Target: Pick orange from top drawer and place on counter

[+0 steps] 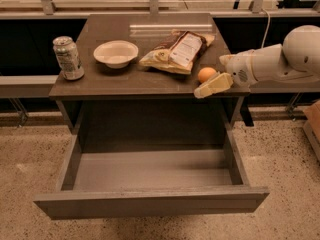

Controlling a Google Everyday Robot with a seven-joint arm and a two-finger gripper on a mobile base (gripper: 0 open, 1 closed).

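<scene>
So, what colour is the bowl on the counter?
Plain off-white, in the camera view. The bowl is by the can; the gripper is beside the orange.

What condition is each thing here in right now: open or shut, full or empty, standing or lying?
Top drawer: pulled open, nothing inside.
Orange: resting on the counter, near its right front corner.
Pincer: open, at the counter's right edge beside the orange.
Can: upright, at the left edge.
Bowl: right way up, empty.
Snack bag: lying flat.
</scene>
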